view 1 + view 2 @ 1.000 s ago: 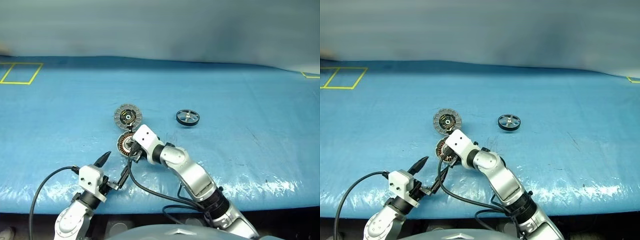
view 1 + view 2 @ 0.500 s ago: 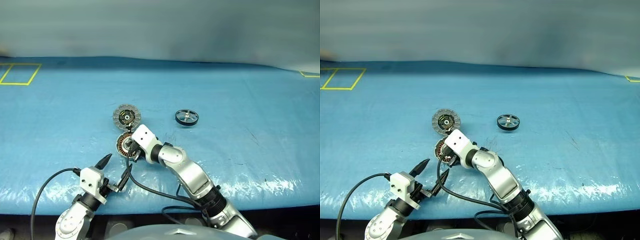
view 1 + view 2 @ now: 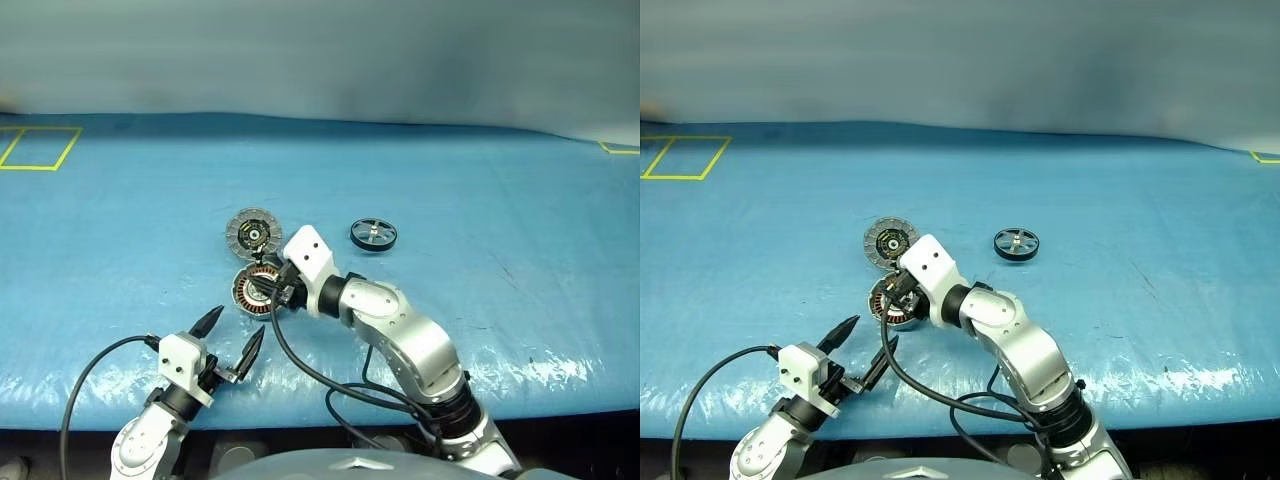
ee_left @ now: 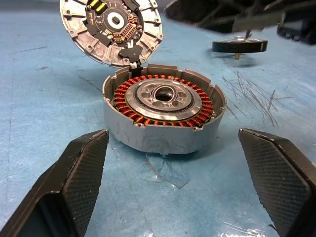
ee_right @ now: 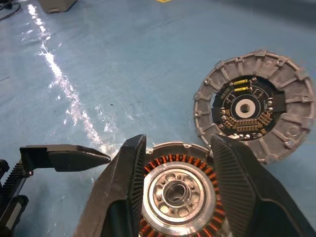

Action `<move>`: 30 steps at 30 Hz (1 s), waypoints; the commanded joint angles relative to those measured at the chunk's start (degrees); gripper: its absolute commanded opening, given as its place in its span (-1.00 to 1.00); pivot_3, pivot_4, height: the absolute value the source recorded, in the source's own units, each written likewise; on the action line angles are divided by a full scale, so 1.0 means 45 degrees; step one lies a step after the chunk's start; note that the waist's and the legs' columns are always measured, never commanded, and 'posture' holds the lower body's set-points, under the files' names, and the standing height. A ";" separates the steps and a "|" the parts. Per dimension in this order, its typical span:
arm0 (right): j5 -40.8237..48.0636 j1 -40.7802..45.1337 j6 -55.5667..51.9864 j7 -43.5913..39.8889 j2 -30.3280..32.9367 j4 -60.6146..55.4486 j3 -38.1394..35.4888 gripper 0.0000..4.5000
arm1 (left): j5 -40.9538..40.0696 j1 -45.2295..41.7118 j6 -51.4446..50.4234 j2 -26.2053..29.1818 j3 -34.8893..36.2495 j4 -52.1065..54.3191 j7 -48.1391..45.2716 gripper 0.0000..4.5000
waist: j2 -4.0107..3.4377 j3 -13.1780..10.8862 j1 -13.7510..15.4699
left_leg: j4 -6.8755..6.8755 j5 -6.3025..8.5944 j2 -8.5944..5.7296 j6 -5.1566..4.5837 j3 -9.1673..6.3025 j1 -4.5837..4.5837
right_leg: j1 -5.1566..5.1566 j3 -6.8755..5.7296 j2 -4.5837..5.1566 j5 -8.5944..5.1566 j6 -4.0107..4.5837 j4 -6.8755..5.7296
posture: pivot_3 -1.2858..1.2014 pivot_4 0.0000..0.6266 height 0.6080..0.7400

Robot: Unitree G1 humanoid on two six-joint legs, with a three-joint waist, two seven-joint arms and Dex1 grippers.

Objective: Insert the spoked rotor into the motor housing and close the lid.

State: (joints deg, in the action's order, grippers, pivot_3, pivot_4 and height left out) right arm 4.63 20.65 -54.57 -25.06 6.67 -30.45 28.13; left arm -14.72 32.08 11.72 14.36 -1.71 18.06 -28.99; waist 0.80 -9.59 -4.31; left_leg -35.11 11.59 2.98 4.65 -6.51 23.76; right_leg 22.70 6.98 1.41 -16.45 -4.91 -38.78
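Spoked rotor (image 3: 374, 235) is lying on the blue tabletop (image 3: 520, 210), at 3 o'clock from the flipped-open lid (image 3: 251, 232). Right pincer (image 5: 178, 163), fingers apart and empty, is hanging over the motor housing (image 4: 163, 112). Left pincer (image 3: 232, 341) is gaping wide, holding nothing.

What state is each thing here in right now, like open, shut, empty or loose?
Housing: empty, copper windings bare, standing on the blue table.
Lid: swung open, inner face showing.
Rotor: lying loose on the table, apart from the housing.
Left tool: open, empty.
Right tool: open, empty, above the housing.
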 commanded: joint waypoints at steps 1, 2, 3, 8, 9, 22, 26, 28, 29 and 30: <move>-0.0604 0.0820 -0.1163 0.0513 0.0359 -0.0924 0.1057 -0.57 | -0.0082 -0.0162 0.0277 0.0015 -0.0132 -0.0025 -0.0211 1.00 | 0.0005 0.0003 0.0000 | 0.0002 0.0000 0.0001 0.0000 -0.0002 -0.0005 | 0.0009 -0.0003 -0.0001 0.0000 0.0001 0.0000 | 0.03 -0.52 1.00; -0.0614 0.0957 -0.1396 0.0618 0.0342 -0.0924 0.1312 -0.73 | -0.0044 -0.0240 0.0258 0.0021 -0.0163 -0.0053 -0.0232 1.00 | 0.0003 0.0003 -0.0020 | 0.0004 0.0000 0.0002 0.0000 -0.0002 -0.0006 | 0.0008 -0.0003 -0.0002 -0.0001 0.0002 -0.0001 | 0.03 -0.52 1.00; -0.0621 0.1058 -0.1563 0.0737 0.0250 -0.0816 0.1544 -0.88 | -0.0018 -0.0316 0.0227 -0.0005 -0.0178 -0.0077 -0.0216 1.00 | 0.0003 0.0003 -0.0014 | 0.0010 0.0000 0.0003 0.0000 -0.0002 -0.0003 | 0.0000 -0.0002 -0.0004 -0.0001 0.0003 -0.0004 | 0.03 -0.52 1.00; -0.0959 0.1496 -0.1567 0.1116 0.0229 0.0197 0.2615 -0.99 | 0.0107 -0.0534 0.0117 0.0008 -0.0244 -0.0134 -0.0206 1.00 | 0.0005 0.0004 -0.0026 | 0.0016 0.0001 0.0001 -0.0001 -0.0002 0.0014 | -0.0003 -0.0003 -0.0002 0.0002 -0.0001 -0.0003 | 0.03 -0.52 1.00; -0.1041 0.1572 -0.1488 0.1142 0.0259 0.0411 0.2823 -0.99 | 0.0149 -0.0563 0.0078 0.0031 -0.0270 -0.0118 -0.0209 1.00 | 0.0005 0.0004 -0.0026 | 0.0015 0.0001 0.0001 -0.0001 -0.0003 0.0013 | -0.0003 -0.0004 -0.0002 0.0002 -0.0001 -0.0003 | 0.03 -0.52 1.00; -0.1380 0.1375 -0.0439 0.1414 -0.0037 0.2357 0.3007 -0.99 | 0.0257 -0.0664 -0.0555 0.0018 -0.0417 0.0383 0.0083 1.00 | 0.0005 0.0003 -0.0043 | 0.0012 0.0000 0.0002 -0.0001 -0.0003 0.0009 | -0.0007 -0.0005 -0.0003 0.0002 -0.0003 -0.0004 | 0.03 -0.52 1.00; -0.1463 0.1346 -0.0352 0.1433 -0.0078 0.2536 0.2813 -0.99 | 0.0246 -0.0649 -0.0744 0.0016 -0.0457 0.0490 0.0159 1.00 | 0.0005 0.0004 -0.0041 | 0.0009 0.0000 0.0001 -0.0001 -0.0003 0.0008 | -0.0010 -0.0005 -0.0002 0.0003 -0.0004 -0.0004 | 0.03 -0.52 1.00; -0.1508 0.1364 -0.0336 0.1425 -0.0053 0.2621 0.2748 -0.99 | 0.0230 -0.0629 -0.0834 0.0026 -0.0469 0.0515 0.0170 1.00 | 0.0004 0.0003 -0.0041 | 0.0007 0.0000 0.0002 -0.0001 -0.0003 0.0007 | -0.0010 -0.0005 -0.0003 0.0002 -0.0003 -0.0004 | 0.03 -0.52 1.00; -0.1524 0.1376 -0.0338 0.1422 -0.0038 0.2650 0.2715 -0.99 | 0.0220 -0.0622 -0.0882 0.0029 -0.0472 0.0527 0.0176 1.00 | 0.0005 0.0004 -0.0040 | 0.0007 0.0000 0.0002 -0.0001 -0.0003 0.0006 | -0.0010 -0.0005 -0.0002 0.0002 -0.0003 -0.0004 | 0.03 -0.52 1.00; -0.1536 0.1384 -0.0379 0.1420 -0.0007 0.2646 0.2664 -0.99 | 0.0209 -0.0606 -0.0916 0.0029 -0.0486 0.0538 0.0173 1.00 | 0.0005 0.0004 -0.0037 | 0.0007 0.0000 0.0002 -0.0001 -0.0003 0.0006 | -0.0010 -0.0004 -0.0002 0.0002 -0.0003 -0.0004 | 0.03 -0.52 1.00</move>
State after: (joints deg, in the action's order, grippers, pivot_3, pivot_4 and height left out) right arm -1.73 26.76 -56.82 -18.87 6.75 -18.17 41.60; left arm -13.66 28.93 7.88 14.25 -3.30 18.39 -28.29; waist 0.83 -9.58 -4.47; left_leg -35.08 11.59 2.99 4.64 -6.52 23.79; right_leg 22.66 6.96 1.40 -16.44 -4.92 -38.79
